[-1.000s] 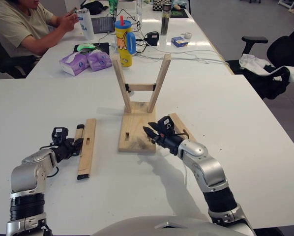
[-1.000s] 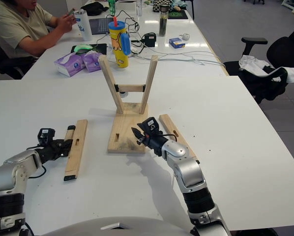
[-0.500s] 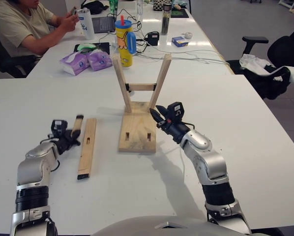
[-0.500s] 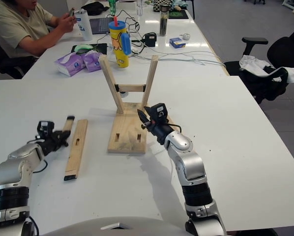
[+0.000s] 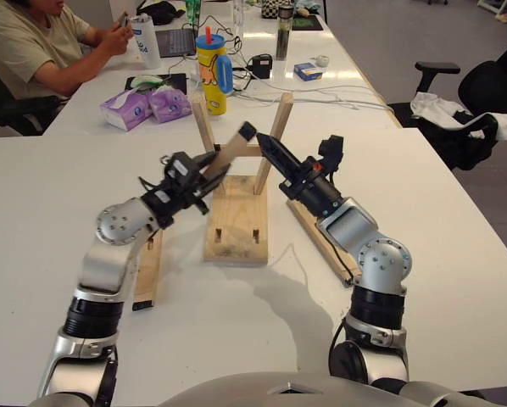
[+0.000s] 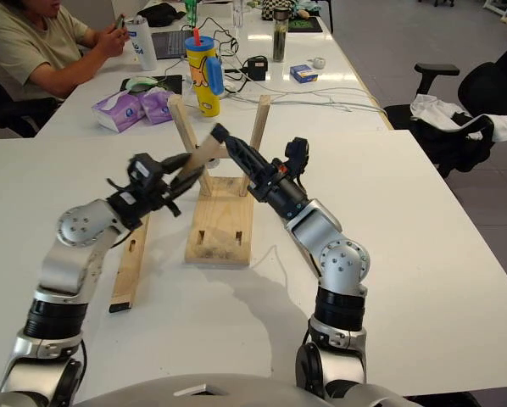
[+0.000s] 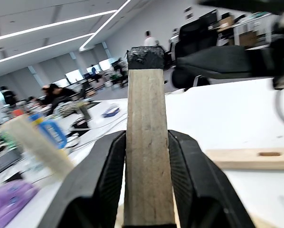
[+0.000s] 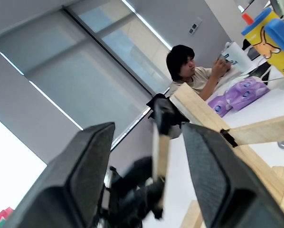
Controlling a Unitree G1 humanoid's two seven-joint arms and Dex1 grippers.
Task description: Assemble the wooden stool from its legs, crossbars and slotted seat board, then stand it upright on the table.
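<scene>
Left claw [image 5: 204, 175] has lifted a black-tipped pale wooden crossbar [image 5: 235, 148].

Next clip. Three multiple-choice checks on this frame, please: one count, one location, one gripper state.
1. How many legs stand in the seat board? A) one B) four C) two
2. Where is the black-tipped wooden piece? A) lying beside the seat board B) in the left gripper, raised in the air C) slotted into the seat board
3. The right gripper is: A) open B) shut on the wooden piece C) shut on a leg
Answers: 1 C, two legs rise from the board; 2 B, the left gripper clamps the piece aloft; 3 A, its fingers stand apart.
</scene>
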